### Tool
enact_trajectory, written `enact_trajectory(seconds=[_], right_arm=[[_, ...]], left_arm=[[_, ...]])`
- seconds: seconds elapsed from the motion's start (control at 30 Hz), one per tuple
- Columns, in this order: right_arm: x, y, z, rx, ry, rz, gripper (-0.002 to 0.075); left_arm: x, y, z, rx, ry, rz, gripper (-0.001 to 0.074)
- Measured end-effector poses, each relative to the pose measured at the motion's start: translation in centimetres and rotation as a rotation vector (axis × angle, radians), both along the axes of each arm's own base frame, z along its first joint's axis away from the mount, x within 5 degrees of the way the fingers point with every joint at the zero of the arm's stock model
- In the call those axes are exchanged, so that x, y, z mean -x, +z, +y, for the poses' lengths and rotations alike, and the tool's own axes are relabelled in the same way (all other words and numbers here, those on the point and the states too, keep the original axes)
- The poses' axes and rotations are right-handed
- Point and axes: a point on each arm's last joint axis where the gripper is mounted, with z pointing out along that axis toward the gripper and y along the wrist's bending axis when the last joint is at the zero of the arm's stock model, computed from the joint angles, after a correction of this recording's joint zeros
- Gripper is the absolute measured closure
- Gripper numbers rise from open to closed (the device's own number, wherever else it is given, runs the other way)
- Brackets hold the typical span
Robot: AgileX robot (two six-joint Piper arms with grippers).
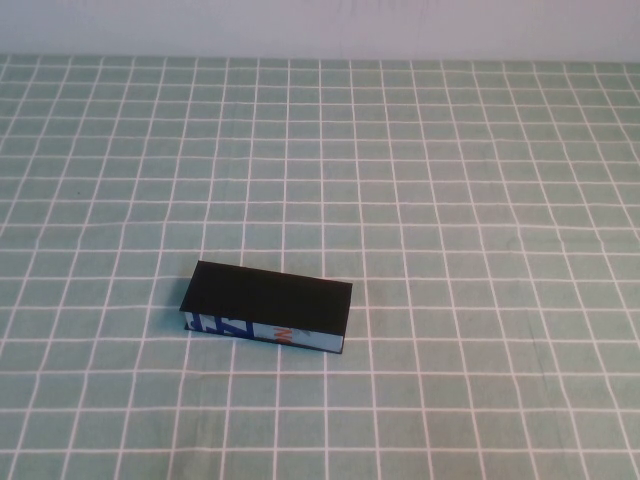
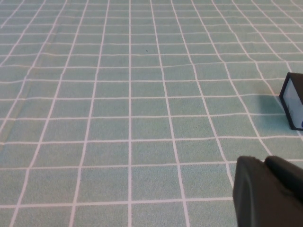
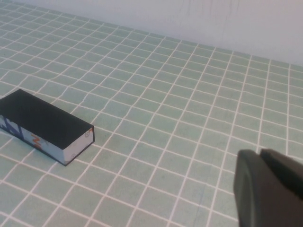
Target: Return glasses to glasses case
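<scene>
The case (image 1: 268, 305) lies flat on the green checked cloth (image 1: 480, 200), with its black lid shut. Its light blue front, with blue and orange print, faces the robot. The glasses are not in sight in any view. They may be inside the shut case, but that cannot be told.

If they are inside, the job looks done. If not, all of it is left.

Neither arm shows in the high view. The left gripper (image 2: 270, 191) hangs over the cloth, well off from the case's end. The right gripper (image 3: 270, 189) hangs over the cloth too, well off from the case's other end. Each one holds nothing that can be seen.
</scene>
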Motion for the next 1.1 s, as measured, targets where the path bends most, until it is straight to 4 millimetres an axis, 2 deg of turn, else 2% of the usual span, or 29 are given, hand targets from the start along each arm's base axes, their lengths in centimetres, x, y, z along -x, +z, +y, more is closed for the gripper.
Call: enact_trajectory(seconds=[0.2, 0.43, 0.57, 0.67, 0.9, 1.0, 1.1], right_arm=[[0.5, 0.2, -0.6, -0.035, -0.062, -0.021, 0.0737], [1.8, 0.5, -2.1, -0.075, -0.3, -0.098, 0.0737], [2.7, 0.1, -2.0, -0.216, -0.374, -0.103, 0.0737], [2.4, -2.0, -1.5, -0.263, -0.38, -0.079, 0.0737], [0.5, -9.9, -1.0, -0.286, -0.367, 0.043, 0.0737], [0.1, -12.0, -1.0, -0.272, -0.374, 0.079, 0.0737], [0.1, -12.6, -1.0, -0.264, -0.373, 0.1, 0.0737]], left_arm=[[0.0, 0.0, 0.0, 0.002, 0.001, 0.0, 0.0733], [0.0, 0.0, 0.0, 0.005, 0.001, 0.0, 0.0733], [0.0, 0.0, 0.0, 0.006, 0.002, 0.001, 0.0734], [0.0, 0.0, 0.0, 0.006, 0.002, 0.001, 0.0733], [0.0, 0.0, 0.0, 0.006, 0.002, 0.001, 0.0733], [0.0, 0.0, 0.0, 0.006, 0.002, 0.001, 0.0733], [0.0, 0.0, 0.0, 0.006, 0.002, 0.0, 0.0734]])
